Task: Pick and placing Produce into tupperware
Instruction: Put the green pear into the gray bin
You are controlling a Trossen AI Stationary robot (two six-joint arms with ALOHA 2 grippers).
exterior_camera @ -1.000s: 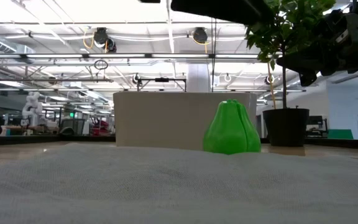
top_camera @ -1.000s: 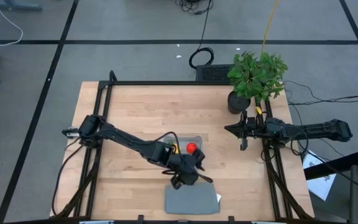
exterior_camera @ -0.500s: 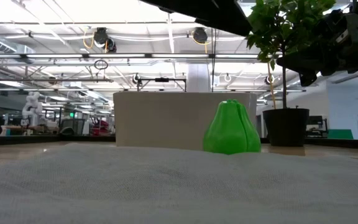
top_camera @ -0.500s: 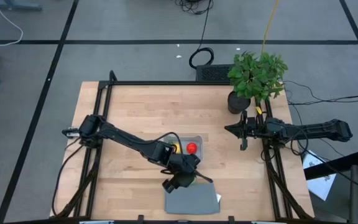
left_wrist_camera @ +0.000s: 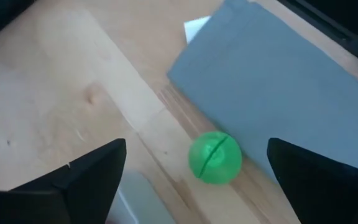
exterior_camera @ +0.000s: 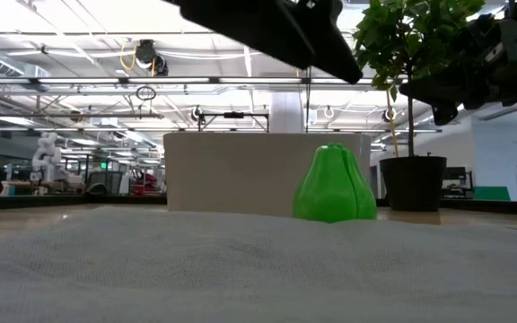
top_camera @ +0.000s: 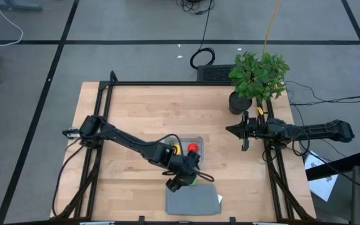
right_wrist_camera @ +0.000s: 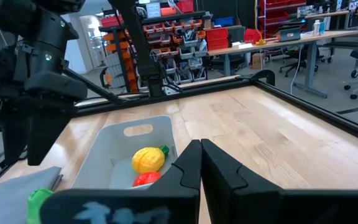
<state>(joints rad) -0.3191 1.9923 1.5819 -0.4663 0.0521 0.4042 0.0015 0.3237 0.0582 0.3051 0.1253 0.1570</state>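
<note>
**A:** High view, bottom up: grey cloth (top_camera: 193, 201) at bottom centre of the table (top_camera: 136, 112). Left gripper (top_camera: 184, 180) hangs just above the cloth's top edge, over the green fruit (top_camera: 192, 180).

**B:** Is it holding the fruit?

**A:** No. Left wrist view: fingers (left_wrist_camera: 79, 180) spread wide, nothing between them. Green fruit (left_wrist_camera: 215, 157) lies on the wood in the gap, lower centre of the frame, touching the cloth's (left_wrist_camera: 278, 99) edge.

**B:** Low view agree?

**A:** Green fruit (exterior_camera: 334, 184) stands right of centre on the table, nothing touching it. Dark arm overhead at top centre. Cloth fills the foreground.

**B:** Tupperware?

**A:** Tupperware (top_camera: 185, 147) sits just above the left gripper in the high view, mid-table. Yellow fruit (top_camera: 175, 149) and red fruit (top_camera: 193, 149) are inside, side by side. Right wrist view confirms: tupperware (right_wrist_camera: 135, 149) at lower left of frame, yellow fruit (right_wrist_camera: 148, 158) and red fruit (right_wrist_camera: 146, 179) in it, green fruit (right_wrist_camera: 39, 202) outside at bottom left.

**B:** Right arm?

**A:** Right gripper (top_camera: 244, 134) waits at the table's right edge, mid-frame, fingers (right_wrist_camera: 222, 165) pressed together, empty. Plant (top_camera: 258, 78) above it, at the upper-right corner.
</note>
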